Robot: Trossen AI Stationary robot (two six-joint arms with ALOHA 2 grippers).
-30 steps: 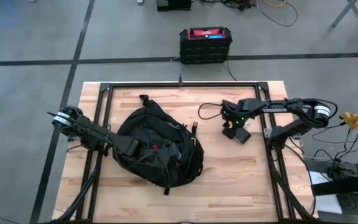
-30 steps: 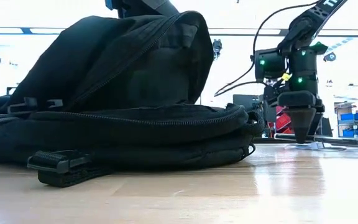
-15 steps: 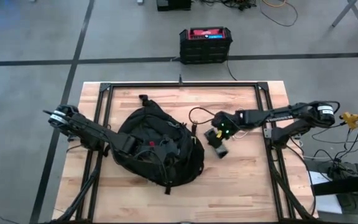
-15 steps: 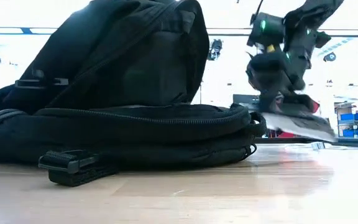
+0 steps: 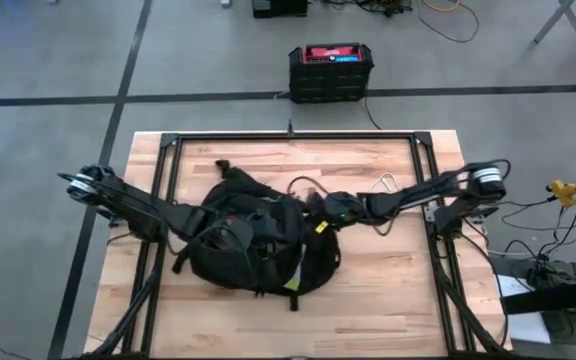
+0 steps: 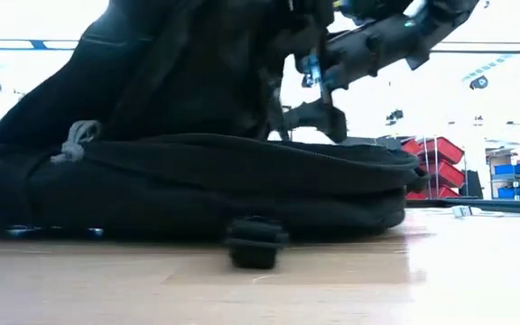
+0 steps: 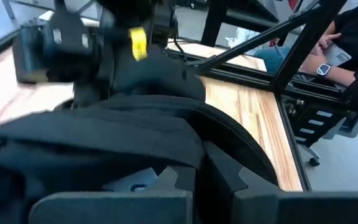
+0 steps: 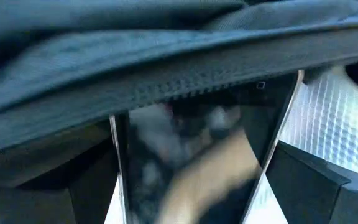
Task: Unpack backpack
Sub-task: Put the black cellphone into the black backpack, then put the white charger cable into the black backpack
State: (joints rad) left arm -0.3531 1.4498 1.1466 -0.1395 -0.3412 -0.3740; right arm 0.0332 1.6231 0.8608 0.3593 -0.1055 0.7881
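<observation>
Your backpack (image 5: pixel 258 245) lies in the middle of the table (image 5: pixel 388 290). The left gripper (image 5: pixel 200 217) pinches its fabric; the right gripper (image 5: pixel 320 205) is at its edge, fingers spread. Fabric could catch the fingers and drag the backpack.

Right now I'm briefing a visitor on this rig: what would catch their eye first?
The big black backpack lying mid-table, with both dark arms reaching into it from either side. The left gripper is at its left flank, and the right gripper is pressed against its right edge. Beyond the table's far edge, a black-and-red box stands on the floor.
</observation>
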